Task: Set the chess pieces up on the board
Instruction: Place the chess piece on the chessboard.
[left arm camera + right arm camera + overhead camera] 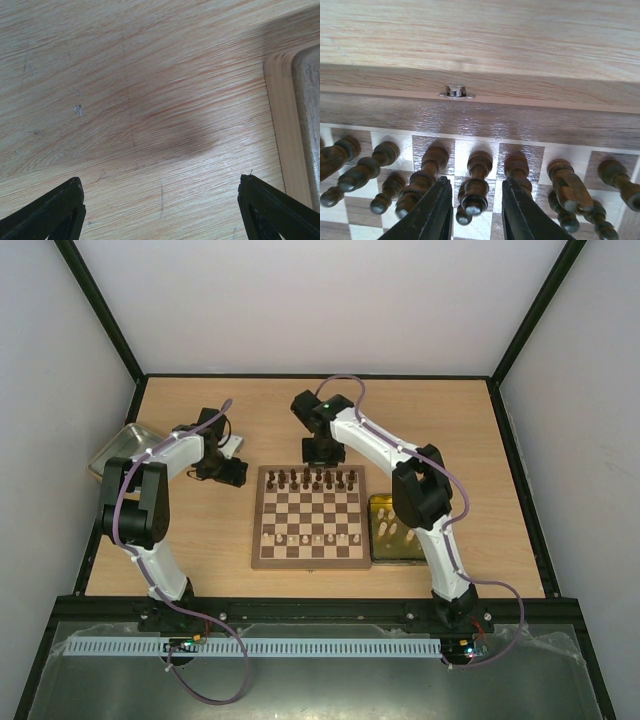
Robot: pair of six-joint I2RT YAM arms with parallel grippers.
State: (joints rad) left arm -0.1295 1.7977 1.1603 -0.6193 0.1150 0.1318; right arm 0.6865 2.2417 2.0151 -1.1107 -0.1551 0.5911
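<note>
**Fig.** Top, L‑wrist and R‑wrist views.

**Board** (309, 518): lies flat at the table (450, 430) centre, between the two arms. Dark pieces (315, 479) are stood in the two far rows. A row of pale pieces (312, 538) is seen toward the near side. More pale pieces (392, 530) lie in a yellowish tray (378, 552) just beside the board's R edge.

**R gripper** (322, 452): held over the board's far edge. In the wrist view its fingers (432, 215) are set only narrowly apart. One dark piece (476, 186) of the back row stands between them. Thin gaps appear on both sides of it, so no firm hold is shown. A small metal clasp (454, 91) is visible on the board's far border.

**L gripper** (228, 472): placed off the board, near its far L corner. Its jaws are spread wide (160, 179) with nothing between them, and only bare table (150, 100) lies beneath. The board's wooden corner (309, 130) is seen at the R margin. A metal tray (122, 445) sits at the far L.
</note>
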